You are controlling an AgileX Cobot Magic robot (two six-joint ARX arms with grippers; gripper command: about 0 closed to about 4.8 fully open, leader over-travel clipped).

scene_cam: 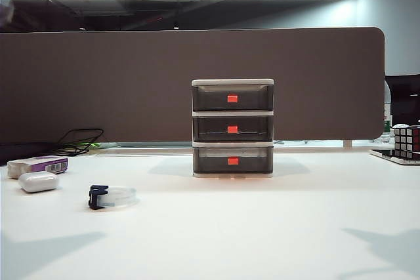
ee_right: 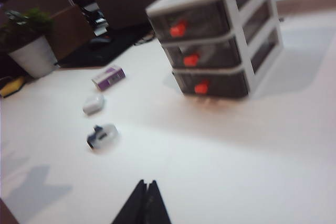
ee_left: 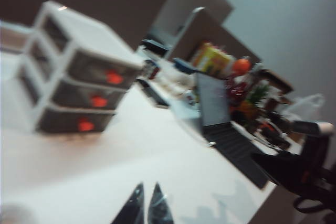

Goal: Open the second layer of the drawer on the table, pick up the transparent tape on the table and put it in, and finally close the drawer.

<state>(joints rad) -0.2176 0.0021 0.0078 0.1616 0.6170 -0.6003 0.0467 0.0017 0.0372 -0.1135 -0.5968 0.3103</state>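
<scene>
Seeing both grippers pinched shut, empty, above the table [scene_cam: 275,227]: left gripper [ee_left: 146,205] and right gripper [ee_right: 147,203] show in our wrist views only. Tape [scene_cam: 111,196] lies flat toward the table's left edge. Drawer [scene_cam: 233,127] sits at the back edge, middle; second layer [scene_cam: 233,129] closed.

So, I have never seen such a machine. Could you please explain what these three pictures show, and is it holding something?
It is a robot with two arms. One picture comes from a camera facing the table; the other two come from cameras on the wrists. The dark wedges are the left gripper and right gripper, jaws shut, holding nothing, above the table. On it stand the drawer, all three layers closed, and to its left the transparent tape, a white case and a purple-and-white box.
</scene>
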